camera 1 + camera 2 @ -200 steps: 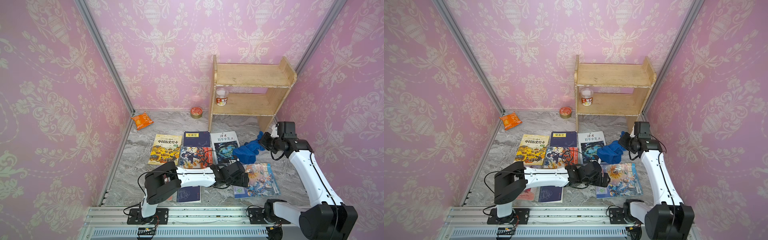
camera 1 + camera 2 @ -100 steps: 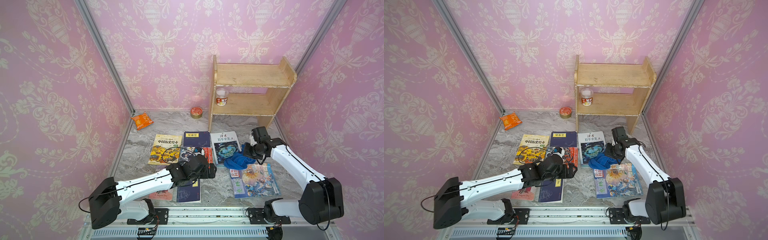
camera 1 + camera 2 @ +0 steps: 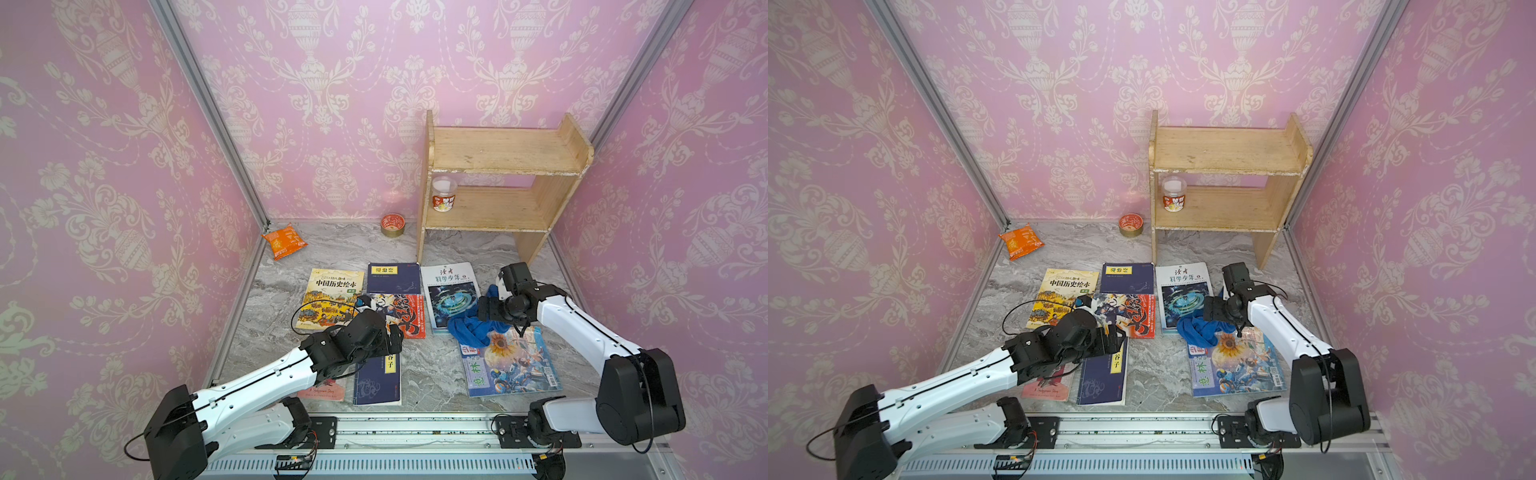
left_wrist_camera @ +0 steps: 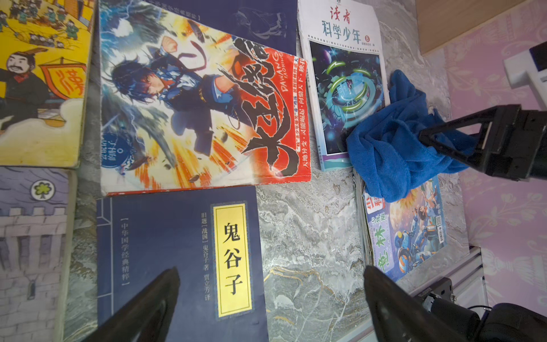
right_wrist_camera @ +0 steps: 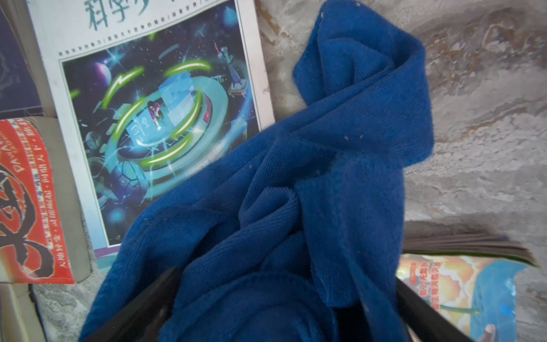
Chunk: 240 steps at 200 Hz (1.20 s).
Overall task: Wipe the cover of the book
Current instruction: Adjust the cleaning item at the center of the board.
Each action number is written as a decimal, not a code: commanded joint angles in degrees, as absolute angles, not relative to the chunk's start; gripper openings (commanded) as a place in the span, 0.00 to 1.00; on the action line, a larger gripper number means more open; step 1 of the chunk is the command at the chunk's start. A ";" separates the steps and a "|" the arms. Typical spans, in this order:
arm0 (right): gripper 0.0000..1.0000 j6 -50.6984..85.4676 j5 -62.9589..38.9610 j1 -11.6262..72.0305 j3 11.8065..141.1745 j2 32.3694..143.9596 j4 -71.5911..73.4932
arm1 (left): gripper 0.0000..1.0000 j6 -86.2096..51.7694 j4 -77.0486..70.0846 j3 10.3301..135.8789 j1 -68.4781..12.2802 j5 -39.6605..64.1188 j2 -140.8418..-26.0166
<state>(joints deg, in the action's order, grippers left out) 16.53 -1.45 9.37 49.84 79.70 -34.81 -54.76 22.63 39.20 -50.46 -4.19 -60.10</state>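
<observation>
Orange snack bag (image 3: pixel 284 241) sits far left at the back corner of the grey marble tabletop (image 3: pixel 432 365). Next over, a yellow history book (image 3: pixel 330 297) lies flat. The left arm reaches in low across a pink book (image 3: pixel 322 392). Left gripper (image 4: pixel 271 270) hovers over the top edge of a navy book with a yellow label (image 4: pixel 165 237), fingers (image 4: pixel 148 305) wide apart, holding nothing.

Red comic book (image 3: pixel 401 313) lies just behind that navy book, overlapping the front edge of a second navy book (image 3: pixel 392 277). Right of those is the science magazine (image 3: pixel 446 291). Blue cloth (image 3: pixel 467 328) is crumpled across its front right corner and spills onto the top left corner of the cartoon magazine (image 3: pixel 515 365) in front. I can't tell which of the two is the target cover.

Right gripper (image 5: pixel 284 278) is down on the cloth, fingers (image 5: pixel 142 311) spread. In the right wrist view the cloth bunches between them without being pinched.

At the back right stands a wooden shelf (image 3: pixel 498 153) with a cup (image 3: pixel 444 198) on its lower board. A red tin (image 3: pixel 392 224) sits on the tabletop just left of it.
</observation>
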 commanded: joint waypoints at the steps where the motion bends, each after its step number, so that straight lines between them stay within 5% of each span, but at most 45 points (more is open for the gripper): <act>1: 1.00 12.92 -0.62 8.27 51.37 85.31 -31.20 | 0.99 -52.25 24.08 38.23 -48.80 -0.76 -59.65; 47: 0.99 11.60 -7.56 1.82 55.49 94.86 -29.53 | 0.99 -51.95 23.82 36.62 -47.68 1.75 -58.30; 85: 0.74 15.44 -17.87 -1.05 55.06 97.95 -26.54 | 0.99 -53.48 22.34 33.89 -47.22 3.42 -57.07; 107: 0.47 18.24 -24.03 -3.33 53.67 97.48 -24.14 | 0.99 -53.79 21.75 33.37 -47.14 3.43 -56.69; 122: 0.13 19.25 -24.82 -4.88 53.68 96.74 -24.22 | 0.99 -53.70 21.63 33.40 -47.08 3.43 -56.85; 132: 0.00 19.71 -24.48 -6.02 54.23 96.16 -25.09 | 0.99 -53.53 21.38 33.36 -47.03 3.44 -57.08; 187: 0.00 23.77 -16.61 -9.69 56.74 85.56 -28.31 | 0.99 -54.04 21.40 33.24 -46.85 3.74 -58.14; 217: 0.00 27.20 0.60 -8.77 55.80 77.50 -29.09 | 0.99 -55.06 21.23 32.37 -46.86 3.24 -58.10; 240: 0.00 27.16 20.26 -0.44 54.02 75.28 -29.41 | 0.99 -55.66 19.76 31.56 -46.80 3.22 -58.71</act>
<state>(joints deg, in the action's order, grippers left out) 25.36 -1.87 -7.11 55.27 77.08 -27.55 -54.13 20.73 32.82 -47.35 2.70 -57.91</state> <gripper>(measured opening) 0.118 0.994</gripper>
